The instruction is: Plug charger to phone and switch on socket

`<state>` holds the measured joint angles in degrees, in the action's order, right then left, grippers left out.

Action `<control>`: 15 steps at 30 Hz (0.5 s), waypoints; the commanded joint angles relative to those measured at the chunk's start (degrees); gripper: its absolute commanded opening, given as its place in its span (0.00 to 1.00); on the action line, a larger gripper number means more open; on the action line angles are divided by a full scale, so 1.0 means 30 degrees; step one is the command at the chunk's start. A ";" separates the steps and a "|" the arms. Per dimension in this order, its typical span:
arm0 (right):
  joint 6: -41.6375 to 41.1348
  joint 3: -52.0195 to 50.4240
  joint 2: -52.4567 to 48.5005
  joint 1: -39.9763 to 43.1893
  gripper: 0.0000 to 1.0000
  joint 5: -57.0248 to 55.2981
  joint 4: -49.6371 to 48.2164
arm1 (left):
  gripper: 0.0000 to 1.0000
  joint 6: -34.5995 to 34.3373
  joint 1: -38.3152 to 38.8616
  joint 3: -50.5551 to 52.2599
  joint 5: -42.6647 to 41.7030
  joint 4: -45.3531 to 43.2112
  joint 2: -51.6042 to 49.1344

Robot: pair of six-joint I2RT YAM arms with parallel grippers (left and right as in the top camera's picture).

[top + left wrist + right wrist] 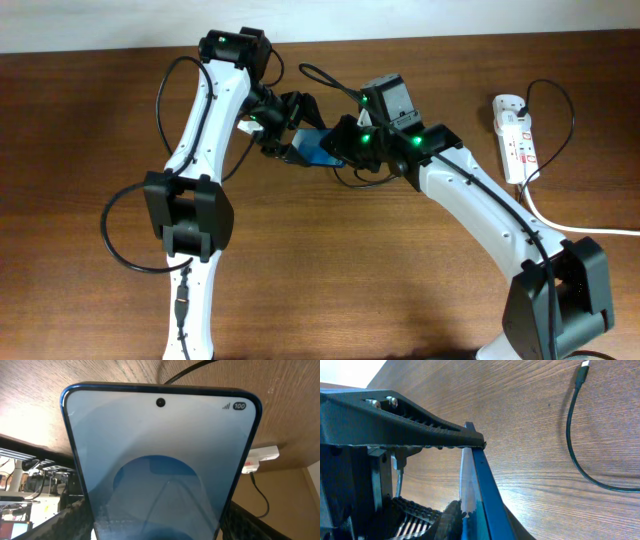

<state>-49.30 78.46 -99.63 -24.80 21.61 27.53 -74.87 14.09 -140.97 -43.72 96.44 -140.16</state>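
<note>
The phone (318, 150), with a blue screen, is held off the table between both arms. It fills the left wrist view (160, 460), screen toward the camera. My left gripper (283, 132) is shut on its sides, with the jaws (160, 532) at the frame's bottom. My right gripper (350, 146) is closing on its other end. In the right wrist view the phone (482, 490) is edge-on in the jaws (472, 520). The charger's thin black cable (572, 445) lies on the table, its plug tip (583, 366) free. The socket (514, 135) lies at the far right.
The socket's thick white cord (560, 222) runs off the right edge. A black cable (330, 82) loops on the table behind the grippers. The socket also shows in the left wrist view (261, 456). The left gripper's finger (400, 420) crosses the right wrist view.
</note>
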 commanded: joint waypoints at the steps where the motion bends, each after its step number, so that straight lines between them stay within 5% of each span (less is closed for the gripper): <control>1: -0.0029 0.0313 -0.0182 -0.0160 0.20 -0.0138 -0.0102 | 0.00 -0.0277 0.0131 -0.0474 -0.1406 0.0087 0.0219; 6: -0.0240 0.0313 -0.0182 -0.0160 0.04 0.0073 -0.0109 | 0.05 -0.0262 0.0131 -0.0474 -0.1501 0.0080 0.0219; 10: -0.0248 0.0313 -0.0175 -0.0066 0.04 0.0350 -0.0109 | 0.56 -0.0262 0.0131 -0.0474 -0.1501 0.0080 0.0219; 13: -0.0226 0.0321 -0.0015 0.0007 0.04 0.0656 -0.0015 | 0.66 0.0226 0.0131 -0.0474 -0.1049 0.0066 0.0219; 15: -0.0051 0.0321 0.0357 0.0459 0.04 0.0707 0.0976 | 0.88 0.2339 0.0029 -0.0474 0.0474 0.0015 0.0219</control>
<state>-52.23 78.59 -99.63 -24.47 22.28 27.99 -74.32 14.09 -140.97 -44.58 96.38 -140.16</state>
